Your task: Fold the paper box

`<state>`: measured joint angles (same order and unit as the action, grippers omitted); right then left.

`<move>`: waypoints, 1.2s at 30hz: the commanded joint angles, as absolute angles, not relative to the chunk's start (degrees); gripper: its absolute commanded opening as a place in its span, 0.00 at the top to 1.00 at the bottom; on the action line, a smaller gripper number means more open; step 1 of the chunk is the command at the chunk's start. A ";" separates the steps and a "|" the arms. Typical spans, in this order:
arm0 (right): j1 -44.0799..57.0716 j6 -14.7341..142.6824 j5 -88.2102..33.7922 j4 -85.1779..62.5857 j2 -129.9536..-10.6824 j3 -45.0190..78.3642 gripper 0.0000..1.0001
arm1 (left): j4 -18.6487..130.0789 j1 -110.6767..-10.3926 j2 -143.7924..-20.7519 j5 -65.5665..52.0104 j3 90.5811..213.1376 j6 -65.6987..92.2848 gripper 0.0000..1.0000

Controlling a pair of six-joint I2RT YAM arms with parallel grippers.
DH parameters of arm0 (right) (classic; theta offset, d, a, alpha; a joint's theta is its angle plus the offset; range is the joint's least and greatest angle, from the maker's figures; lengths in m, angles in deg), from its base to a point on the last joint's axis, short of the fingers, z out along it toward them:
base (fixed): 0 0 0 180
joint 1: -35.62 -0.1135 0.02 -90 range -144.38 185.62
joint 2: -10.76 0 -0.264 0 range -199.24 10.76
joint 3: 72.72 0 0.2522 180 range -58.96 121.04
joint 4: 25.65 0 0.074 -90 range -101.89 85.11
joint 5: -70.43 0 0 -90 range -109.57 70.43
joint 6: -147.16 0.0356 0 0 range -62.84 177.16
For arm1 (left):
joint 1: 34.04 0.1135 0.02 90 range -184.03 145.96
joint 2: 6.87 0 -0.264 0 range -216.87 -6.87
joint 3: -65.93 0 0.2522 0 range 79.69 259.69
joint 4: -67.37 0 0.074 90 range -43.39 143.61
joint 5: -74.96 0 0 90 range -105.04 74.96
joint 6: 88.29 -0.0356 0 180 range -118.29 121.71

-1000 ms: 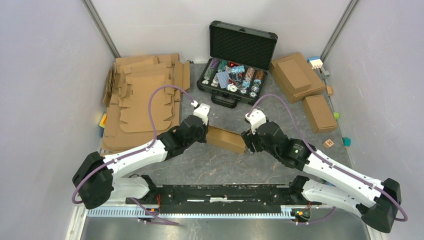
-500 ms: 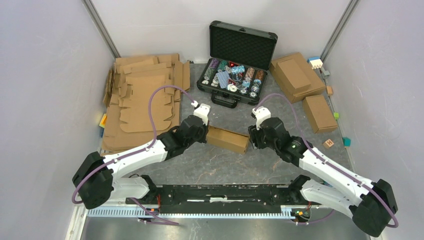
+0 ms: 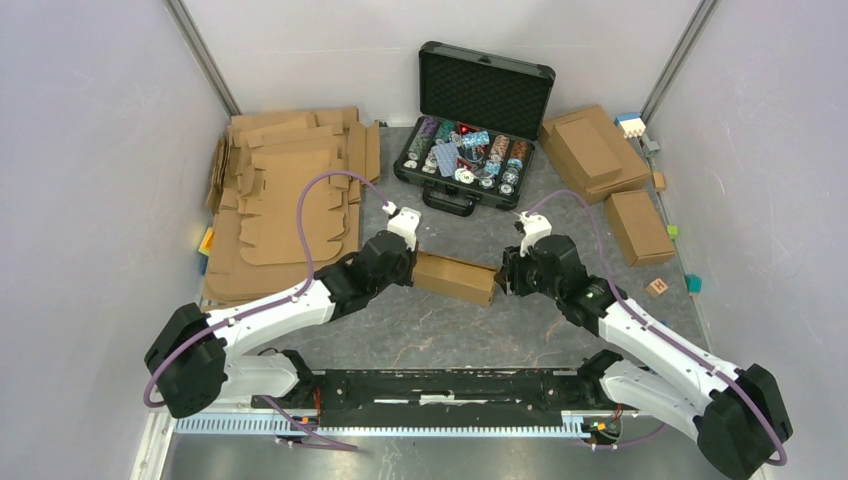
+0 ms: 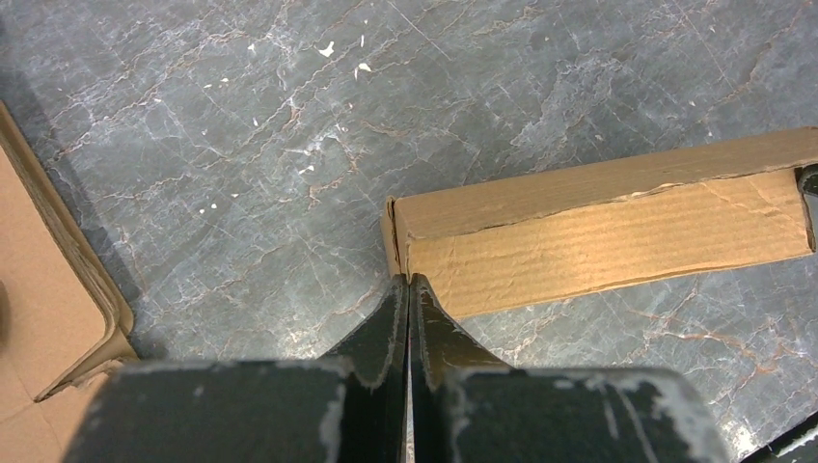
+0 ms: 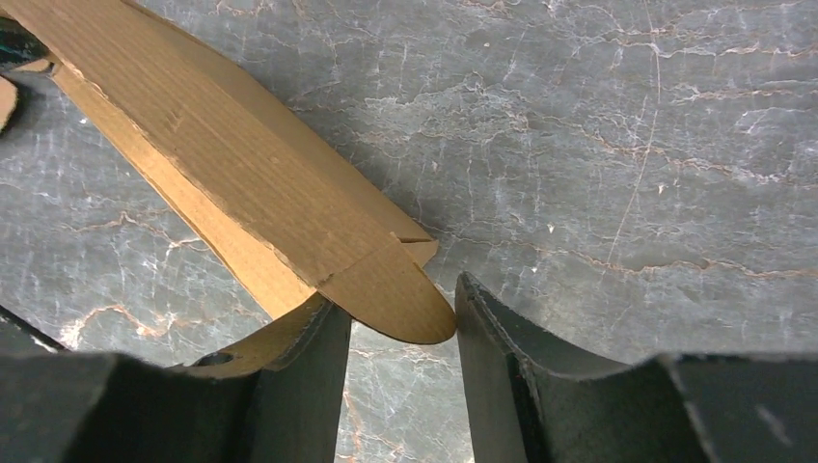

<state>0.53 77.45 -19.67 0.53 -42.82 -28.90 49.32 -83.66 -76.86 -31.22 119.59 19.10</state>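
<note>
The paper box, a small folded brown carton, is held above the grey table between both arms. My left gripper is shut on the box's thin cardboard edge. Its fingertips pinch the near left corner of the box. My right gripper is at the box's right end. In the right wrist view its jaws stand apart around a rounded end flap. The flap's edge touches the right finger, and more cardboard rests on the left finger. The gripper does not pinch the flap.
An open black case of poker chips stands at the back centre. A pile of flat cardboard blanks covers the left side. Two folded cartons and small coloured blocks sit on the right.
My right gripper's jaws have narrowed around the box's end flap, and its wrist has shifted toward the back right. The left arm and box have barely moved.
</note>
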 commanded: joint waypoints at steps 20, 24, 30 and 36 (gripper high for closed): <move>3.28 82.67 -24.60 -5.79 -39.50 -31.40 0.87 | 48.69 -84.47 -77.74 -30.29 121.25 20.61 0.98; 3.33 83.64 -25.73 -4.78 -40.80 -30.06 0.84 | 48.68 -84.65 -78.32 -29.81 121.53 20.61 0.98; 3.54 85.82 -22.42 -3.57 -39.72 -30.51 0.77 | 48.66 -84.84 -78.24 -29.92 121.53 20.70 0.97; 3.63 85.69 -24.82 -4.52 -41.56 -30.91 0.57 | 49.53 -84.84 -79.34 -29.17 121.51 21.89 0.74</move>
<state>3.44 84.99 -23.82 -3.25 -40.85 -31.72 49.23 -84.45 -78.17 -30.50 120.14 19.43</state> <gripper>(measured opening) 0.397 0.210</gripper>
